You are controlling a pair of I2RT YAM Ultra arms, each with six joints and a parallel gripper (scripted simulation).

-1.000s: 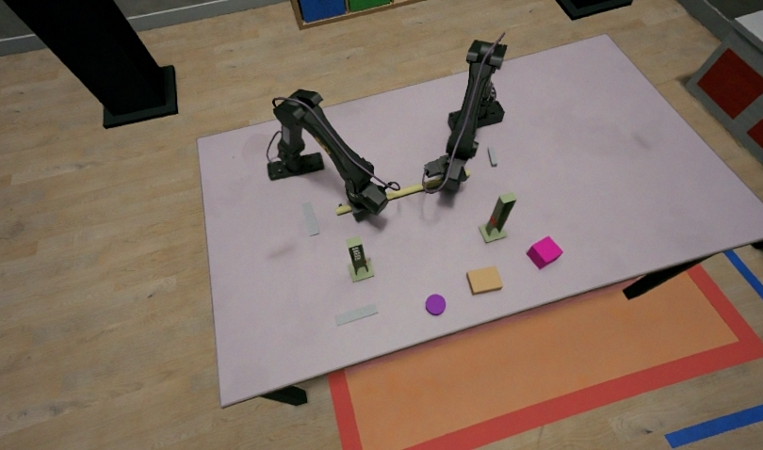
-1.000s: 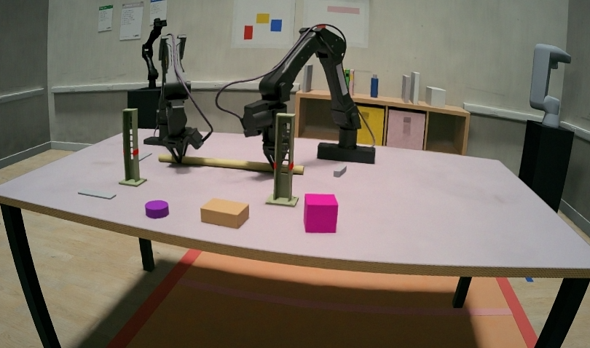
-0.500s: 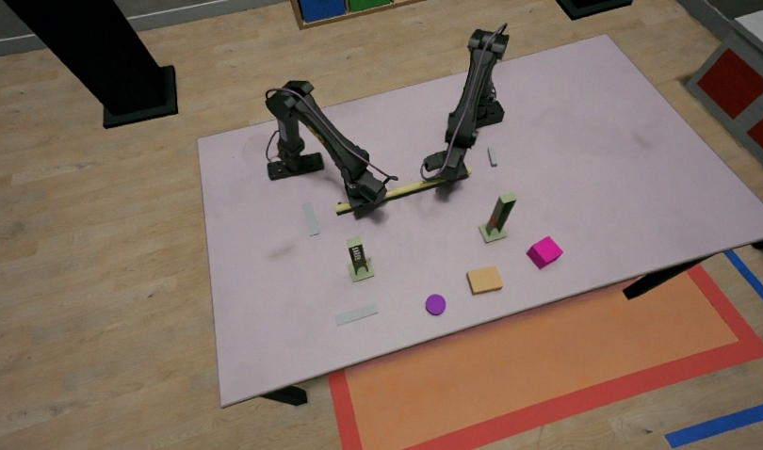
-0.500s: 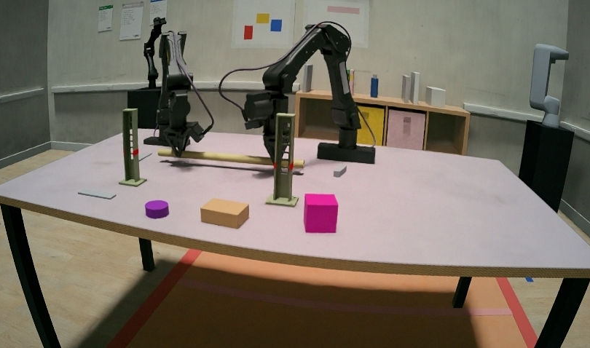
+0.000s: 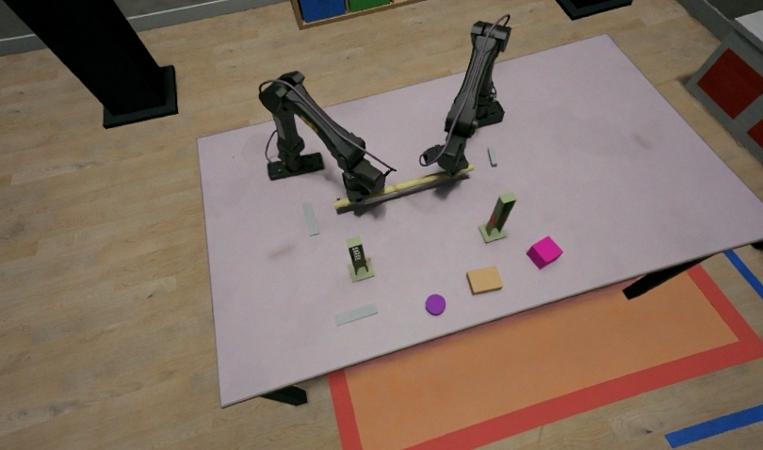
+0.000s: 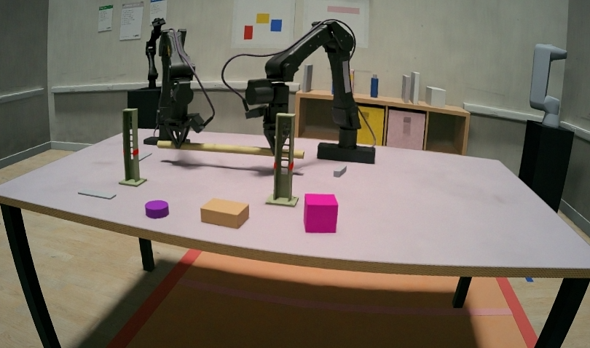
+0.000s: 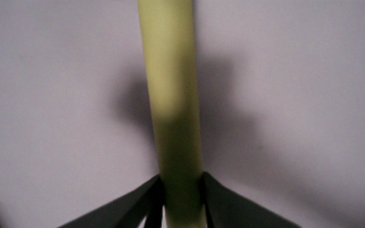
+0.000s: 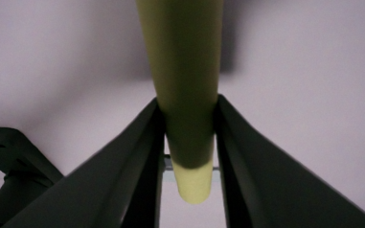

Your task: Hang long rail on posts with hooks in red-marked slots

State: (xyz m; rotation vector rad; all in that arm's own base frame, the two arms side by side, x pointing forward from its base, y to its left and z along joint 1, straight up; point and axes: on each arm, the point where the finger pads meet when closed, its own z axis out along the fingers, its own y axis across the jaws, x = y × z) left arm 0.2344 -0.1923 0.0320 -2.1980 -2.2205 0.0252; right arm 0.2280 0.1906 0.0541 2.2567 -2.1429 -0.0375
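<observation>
The long rail hangs above the pale table, its shadow beneath, apart from both posts. The left gripper and right gripper each clasp it, fingers partly open around its width. Two green posts, the near post and far post, stand upright. Beyond lie a magenta cube, tan block and purple disc.
</observation>
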